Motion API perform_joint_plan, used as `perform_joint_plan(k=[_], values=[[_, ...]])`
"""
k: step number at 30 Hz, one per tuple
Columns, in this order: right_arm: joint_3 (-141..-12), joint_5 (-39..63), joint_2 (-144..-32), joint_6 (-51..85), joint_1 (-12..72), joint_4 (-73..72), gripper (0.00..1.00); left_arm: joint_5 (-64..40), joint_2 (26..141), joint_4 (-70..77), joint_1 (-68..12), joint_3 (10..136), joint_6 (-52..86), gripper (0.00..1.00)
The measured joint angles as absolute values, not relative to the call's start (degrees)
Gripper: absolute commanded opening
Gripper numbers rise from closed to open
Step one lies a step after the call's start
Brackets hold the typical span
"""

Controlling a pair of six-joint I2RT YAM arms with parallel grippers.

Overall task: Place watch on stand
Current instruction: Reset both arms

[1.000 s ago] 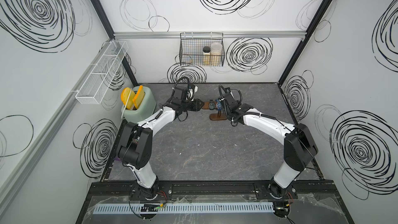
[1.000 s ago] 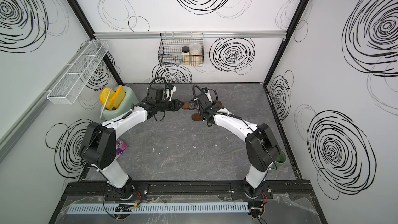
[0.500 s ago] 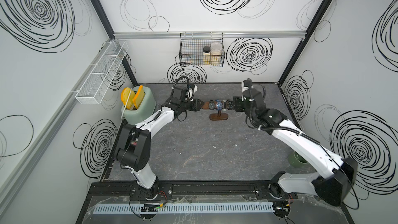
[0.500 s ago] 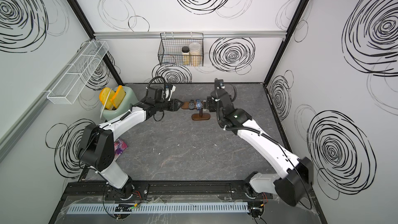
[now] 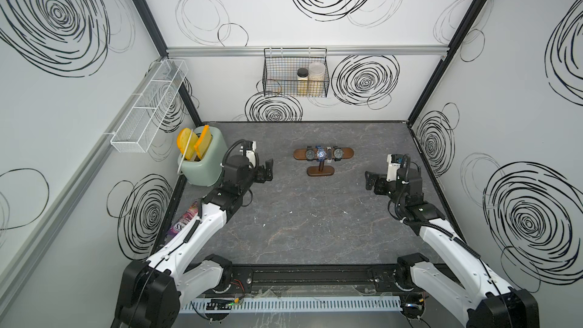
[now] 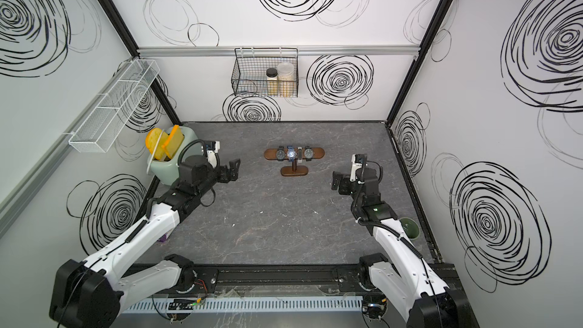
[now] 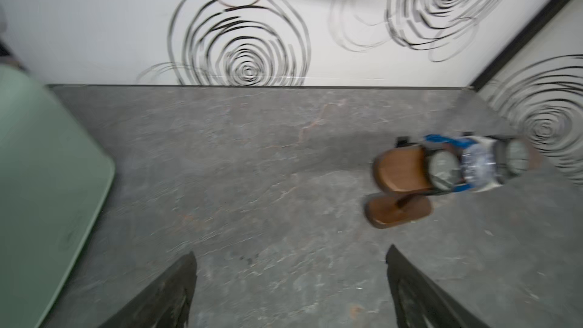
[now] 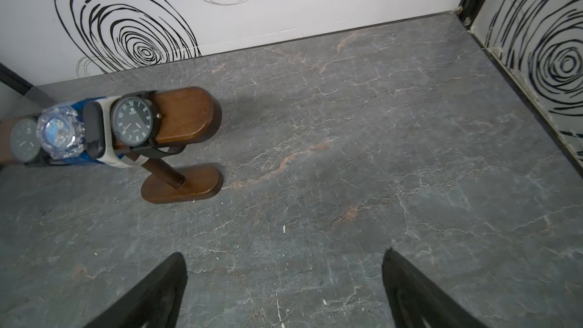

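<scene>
The dark brown wooden stand (image 5: 346, 153) (image 6: 318, 153) rests on the grey table toward the back, its oval base (image 5: 320, 171) in front of the bar. Several watches are strapped round the bar: a black-faced watch (image 8: 132, 120), a white-banded one (image 8: 94, 130), a blue one (image 8: 60, 132) and another dark one (image 7: 443, 168). My left gripper (image 5: 268, 170) (image 7: 291, 250) hovers open, left of the stand and clear of it. On the stand's right, my right gripper (image 5: 369, 181) (image 8: 283, 253) is also open. Neither holds anything.
A green toaster (image 5: 205, 160) with yellow toast stands at the back left, beside my left arm. A wire basket (image 5: 295, 80) with jars hangs on the back wall, a white wire shelf (image 5: 148, 112) on the left wall. A green cup (image 6: 408, 228) sits by the right wall.
Both grippers have opened wide and drawn back from the stand, the left one leftward and the right one to the right and toward the front. The watches stay on the bar.
</scene>
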State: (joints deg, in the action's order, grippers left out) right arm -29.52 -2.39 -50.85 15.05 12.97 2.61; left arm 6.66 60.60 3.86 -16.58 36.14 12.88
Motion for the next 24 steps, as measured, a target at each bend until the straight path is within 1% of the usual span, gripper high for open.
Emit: perform_joint_plan(k=[3,6,10,13,16,19,22,24], values=[[-25.65,-2.31,-49.39,13.96,12.73,-1.04,0.98,12.21,57.08,10.2,-15.07,25.06,10.5,0.97],[-19.92,-4.51,-46.72,12.25,12.58,-6.46,0.98,16.58,55.37,19.11,-14.87,16.21,7.6,0.97],[-12.47,-7.53,-43.62,9.45,12.1,-13.56,0.98,18.87,58.02,30.41,-13.78,11.66,5.17,0.97],[-9.56,-10.33,-44.27,7.49,11.33,-21.02,0.98,19.14,63.81,42.98,-12.03,10.2,4.32,0.97],[-7.42,-10.87,-49.06,6.83,8.23,-29.76,0.98,18.0,70.24,51.13,-9.72,9.76,3.53,0.97],[-6.83,-10.02,-57.69,6.85,5.06,-37.5,0.98,15.97,73.56,56.53,-7.99,9.76,2.11,0.97],[-6.96,-8.38,-64.58,5.78,4.38,-43.75,0.98,13.74,77.28,64.36,-5.98,9.34,1.8,0.97],[-7.4,-6.94,-68.6,4.62,4.21,-48.47,0.98,12.19,81.73,70.83,-4.45,8.38,1.96,0.97]])
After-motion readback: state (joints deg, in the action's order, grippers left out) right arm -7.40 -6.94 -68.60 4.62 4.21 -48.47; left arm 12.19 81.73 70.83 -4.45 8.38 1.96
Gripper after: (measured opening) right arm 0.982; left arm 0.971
